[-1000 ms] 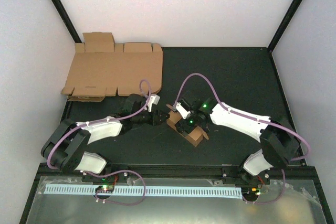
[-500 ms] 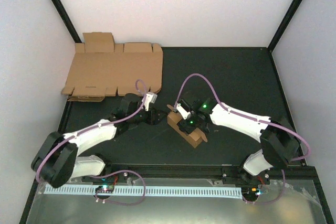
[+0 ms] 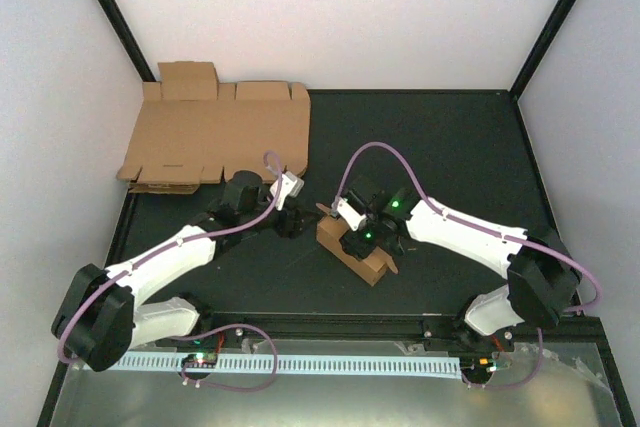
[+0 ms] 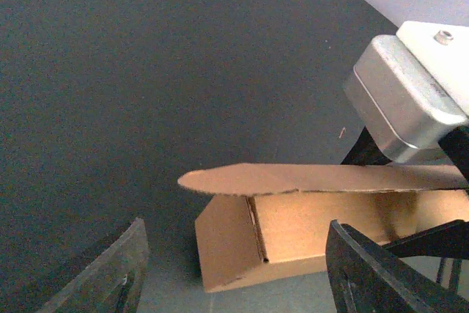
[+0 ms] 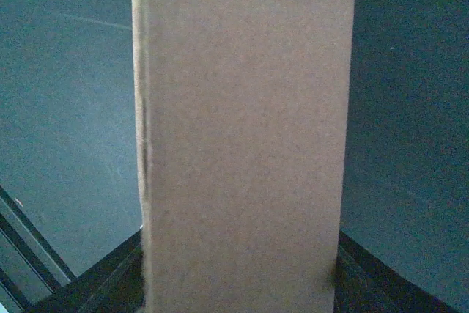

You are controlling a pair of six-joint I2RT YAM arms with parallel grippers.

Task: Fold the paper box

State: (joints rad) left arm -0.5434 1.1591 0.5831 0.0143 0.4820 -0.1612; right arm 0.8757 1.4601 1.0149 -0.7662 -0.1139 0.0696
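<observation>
Midway through folding: gripping the half-formed paper box [image 3: 362, 259] with the right fingers [image 5: 102, 284], near the middle of the table [image 3: 450, 147]. Left fingers [image 4: 110, 276] spread, empty, just short of the loose flap [image 4: 308, 179]. Next, likely: press that flap down and tuck.

The paper box [image 3: 352, 252] lies near the middle of the table [image 3: 450, 147], between the fingers of the right gripper [image 3: 356, 239]. The left gripper [image 3: 296, 222] sits just to its left. A flat cardboard sheet [image 3: 215, 137] lies in the far left corner, behind the left arm.
</observation>
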